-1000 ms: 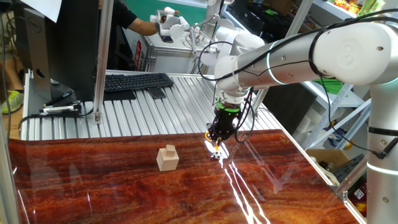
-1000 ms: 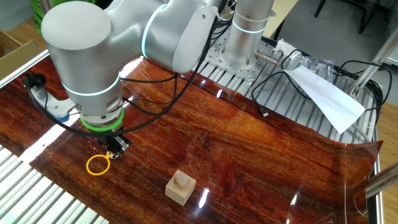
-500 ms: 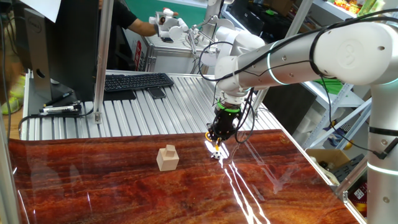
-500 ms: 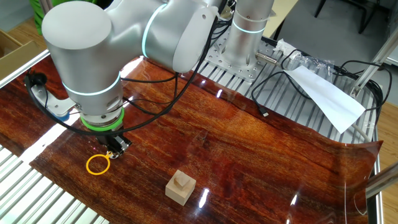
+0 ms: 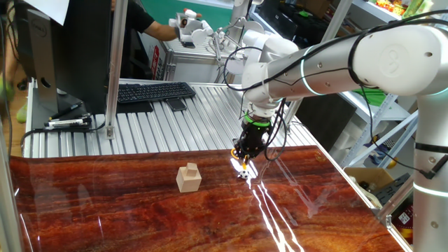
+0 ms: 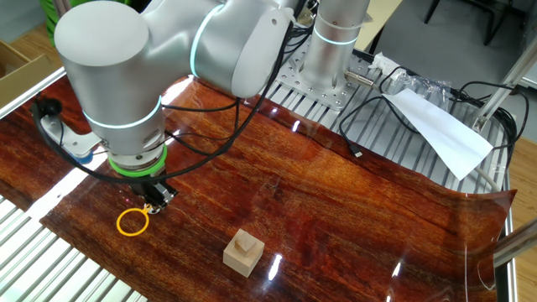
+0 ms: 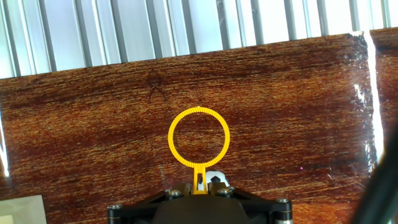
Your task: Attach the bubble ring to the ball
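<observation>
The bubble ring (image 7: 199, 114) is a small yellow loop with a short stem. In the hand view its stem sits between the jaws of my gripper (image 7: 199, 185), which is shut on it, and the loop sticks out ahead over the wood table. The ring also shows just below the gripper (image 6: 153, 204) in the other fixed view (image 6: 132, 221), low over the table near its edge, and faintly in one fixed view (image 5: 242, 168) under the gripper (image 5: 244, 158). A small black-and-white ball shows just below the gripper in one fixed view.
A pale wooden block (image 5: 188, 178) with a small stub on top stands on the wood table, left of the gripper; it also shows in the other fixed view (image 6: 243, 252). Ribbed metal table (image 5: 161, 119) lies beyond, with a keyboard (image 5: 154, 92). Cables and a paper sheet (image 6: 440, 126) lie at the far side.
</observation>
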`<state>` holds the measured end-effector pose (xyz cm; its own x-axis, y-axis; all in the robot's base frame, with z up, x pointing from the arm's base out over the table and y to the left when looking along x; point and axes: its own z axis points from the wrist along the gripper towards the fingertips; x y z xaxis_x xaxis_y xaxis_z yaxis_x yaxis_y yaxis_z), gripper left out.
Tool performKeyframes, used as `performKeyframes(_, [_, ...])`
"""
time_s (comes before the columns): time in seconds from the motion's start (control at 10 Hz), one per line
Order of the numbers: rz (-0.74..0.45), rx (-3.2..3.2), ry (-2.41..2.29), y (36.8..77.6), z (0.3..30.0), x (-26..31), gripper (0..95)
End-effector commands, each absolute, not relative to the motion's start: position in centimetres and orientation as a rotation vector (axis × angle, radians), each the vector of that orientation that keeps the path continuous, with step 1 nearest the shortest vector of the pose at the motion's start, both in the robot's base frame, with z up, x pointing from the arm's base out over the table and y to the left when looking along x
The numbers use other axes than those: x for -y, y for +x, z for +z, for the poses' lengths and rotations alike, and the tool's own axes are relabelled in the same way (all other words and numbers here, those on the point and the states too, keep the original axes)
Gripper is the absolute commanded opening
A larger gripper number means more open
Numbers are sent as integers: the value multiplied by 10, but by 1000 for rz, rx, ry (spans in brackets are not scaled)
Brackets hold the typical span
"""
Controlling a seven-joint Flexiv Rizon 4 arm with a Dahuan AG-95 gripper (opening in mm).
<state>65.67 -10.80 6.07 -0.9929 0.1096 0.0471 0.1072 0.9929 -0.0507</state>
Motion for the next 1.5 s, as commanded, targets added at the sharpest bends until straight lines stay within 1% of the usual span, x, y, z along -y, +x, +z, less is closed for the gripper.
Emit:
performKeyframes(0.1, [78, 3090, -164, 649, 62, 110, 0])
performKeyframes(0.6, [66, 3098, -150, 633, 63, 114, 0])
performKeyframes(1.0, [58, 3112, -152, 616, 54, 112, 0])
performKeyframes(1.5, [49, 3122, -146, 609, 49, 114, 0])
